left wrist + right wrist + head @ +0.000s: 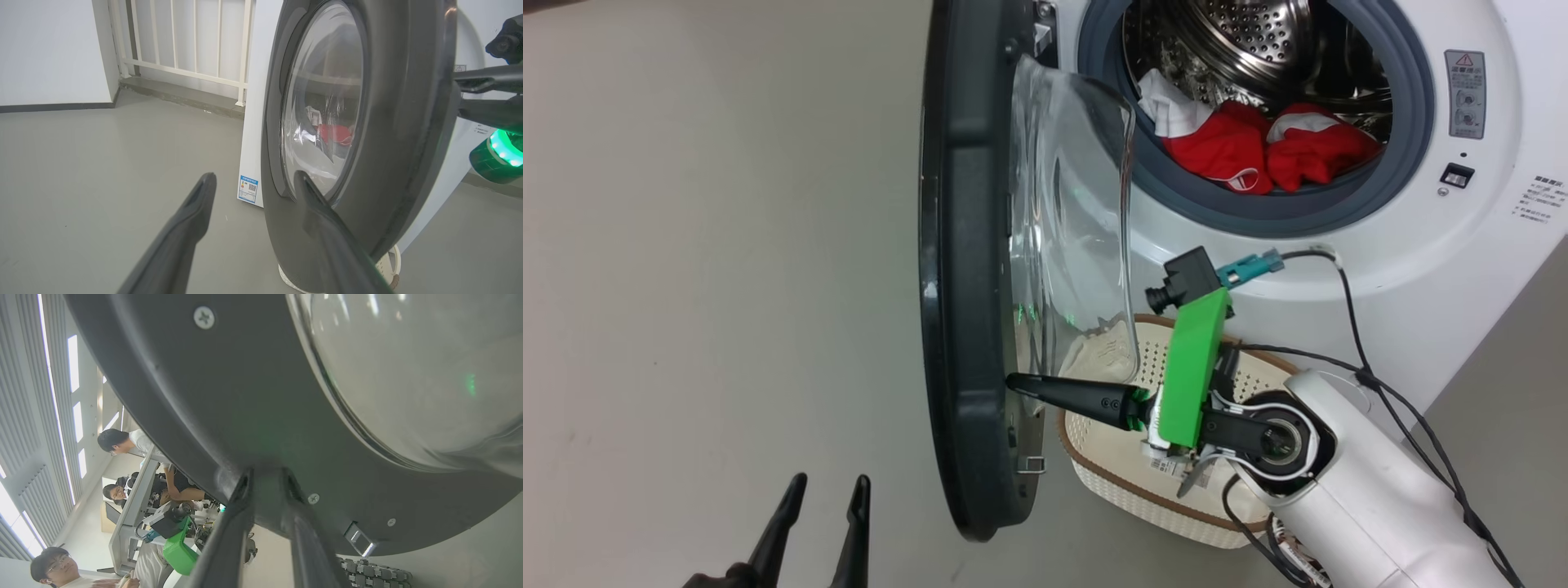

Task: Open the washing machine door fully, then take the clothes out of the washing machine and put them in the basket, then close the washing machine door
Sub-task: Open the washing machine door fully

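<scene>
Nearest you, your left gripper (832, 483) hovers with its fingers wide apart, on the outer side of the washing machine door (964, 286) and not touching it. The door stands swung out, edge-on to you. On its inner side, your right gripper (1018, 382) has its tips at the door's edge beside the glass bowl (1078, 204). The fingers look slightly parted, but you cannot tell whether they pinch anything. To the right of the door sits the basket (1143, 502). Farther back, the clothes (1258, 151) lie in the drum (1241, 41) of the washing machine (1421, 245).
</scene>
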`<state>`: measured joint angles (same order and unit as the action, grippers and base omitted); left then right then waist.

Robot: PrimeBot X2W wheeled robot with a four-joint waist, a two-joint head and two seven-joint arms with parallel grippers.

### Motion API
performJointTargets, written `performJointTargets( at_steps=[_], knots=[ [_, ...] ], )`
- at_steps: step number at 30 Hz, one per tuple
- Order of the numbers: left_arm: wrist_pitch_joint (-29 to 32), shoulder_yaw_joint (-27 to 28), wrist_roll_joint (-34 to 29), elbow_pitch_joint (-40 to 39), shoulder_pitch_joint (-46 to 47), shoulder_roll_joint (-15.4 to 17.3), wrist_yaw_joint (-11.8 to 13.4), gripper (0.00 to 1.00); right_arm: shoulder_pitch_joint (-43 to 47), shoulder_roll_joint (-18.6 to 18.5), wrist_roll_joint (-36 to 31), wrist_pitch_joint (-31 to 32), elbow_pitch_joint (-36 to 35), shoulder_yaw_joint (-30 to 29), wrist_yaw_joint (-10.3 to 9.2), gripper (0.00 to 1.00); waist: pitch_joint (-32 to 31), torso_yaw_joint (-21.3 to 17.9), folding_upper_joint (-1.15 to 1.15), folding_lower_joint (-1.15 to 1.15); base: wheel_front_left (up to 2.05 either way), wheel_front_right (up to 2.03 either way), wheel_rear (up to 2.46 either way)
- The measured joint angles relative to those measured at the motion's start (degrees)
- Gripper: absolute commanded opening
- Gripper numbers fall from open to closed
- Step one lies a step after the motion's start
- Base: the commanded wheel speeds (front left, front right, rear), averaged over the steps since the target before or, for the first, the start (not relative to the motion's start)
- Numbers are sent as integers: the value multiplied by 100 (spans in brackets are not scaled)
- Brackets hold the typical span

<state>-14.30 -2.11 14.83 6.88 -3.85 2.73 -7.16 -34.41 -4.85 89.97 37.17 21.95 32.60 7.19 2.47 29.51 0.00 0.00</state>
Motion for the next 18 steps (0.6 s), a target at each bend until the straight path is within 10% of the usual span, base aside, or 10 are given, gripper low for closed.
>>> performJointTargets(
  at_steps=[18],
  knots=[
    [0,220,30,168,12,-3,0,100,822,-478,-300,-910,165,-205,1,100,-63,-377,0,0,0,0,0]
  ],
)
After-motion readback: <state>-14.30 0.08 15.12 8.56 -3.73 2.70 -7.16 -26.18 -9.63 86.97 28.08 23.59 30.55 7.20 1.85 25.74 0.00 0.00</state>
